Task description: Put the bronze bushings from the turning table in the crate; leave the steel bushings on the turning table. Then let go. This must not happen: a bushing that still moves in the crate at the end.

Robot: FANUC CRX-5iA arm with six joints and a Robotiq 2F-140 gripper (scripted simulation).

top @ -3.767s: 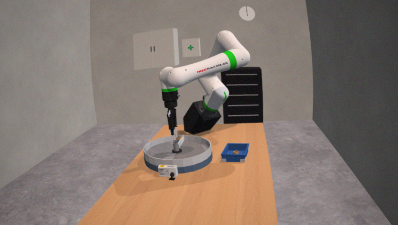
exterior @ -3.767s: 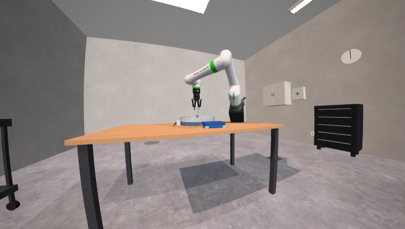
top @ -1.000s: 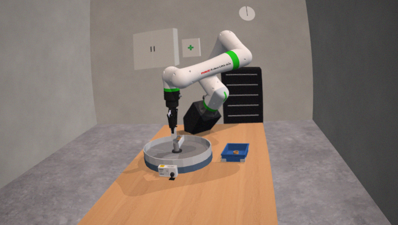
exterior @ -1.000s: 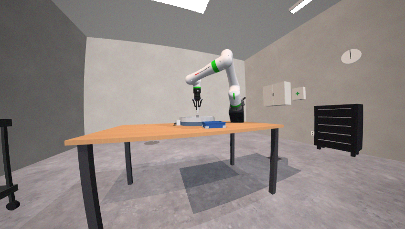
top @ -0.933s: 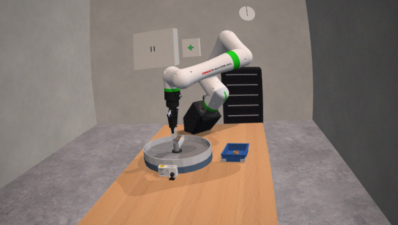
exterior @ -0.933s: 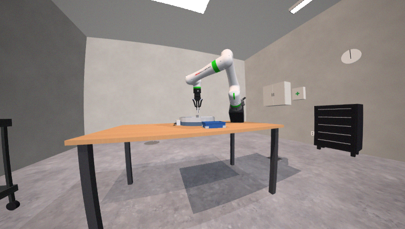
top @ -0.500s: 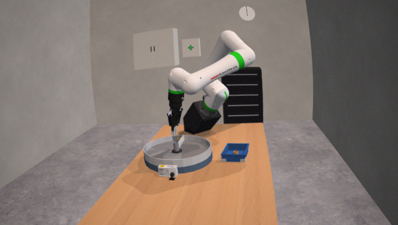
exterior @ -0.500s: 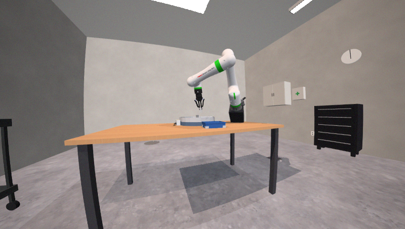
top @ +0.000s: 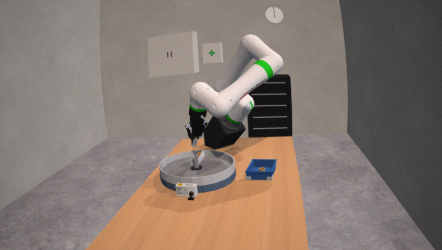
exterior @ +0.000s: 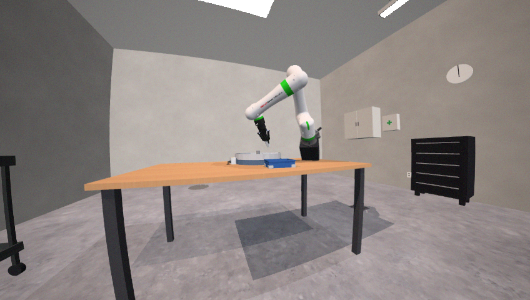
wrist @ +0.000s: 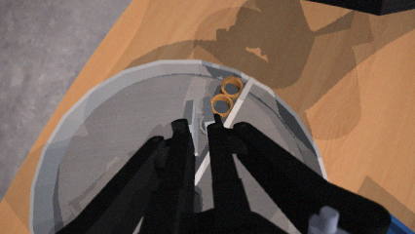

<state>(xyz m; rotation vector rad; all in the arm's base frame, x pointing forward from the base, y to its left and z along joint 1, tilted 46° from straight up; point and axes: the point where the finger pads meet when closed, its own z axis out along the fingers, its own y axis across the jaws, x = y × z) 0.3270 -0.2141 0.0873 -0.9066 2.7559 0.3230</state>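
Observation:
Two bronze bushings [wrist: 232,86] [wrist: 221,103] lie side by side on the grey turning table [top: 173,174] [wrist: 73,127] [exterior: 248,159], near its far rim beside a white divider bar [wrist: 238,106]. In the top view they show as a small orange spot [top: 197,152]. My gripper [top: 194,142] [wrist: 200,110] [exterior: 267,144] hangs a little above them, fingers partly open with nothing between them. A bit of grey ring shows behind the fingertips; I cannot tell if it is a steel bushing. The blue crate [top: 252,167] [exterior: 279,162] to the right holds one bronze bushing [top: 261,169].
A grey hub post [top: 196,161] stands at the turning table's centre. A white control box [top: 186,188] sits at the table's near side. The arm's black base [top: 223,131] stands behind the turning table on the wooden table [top: 217,223].

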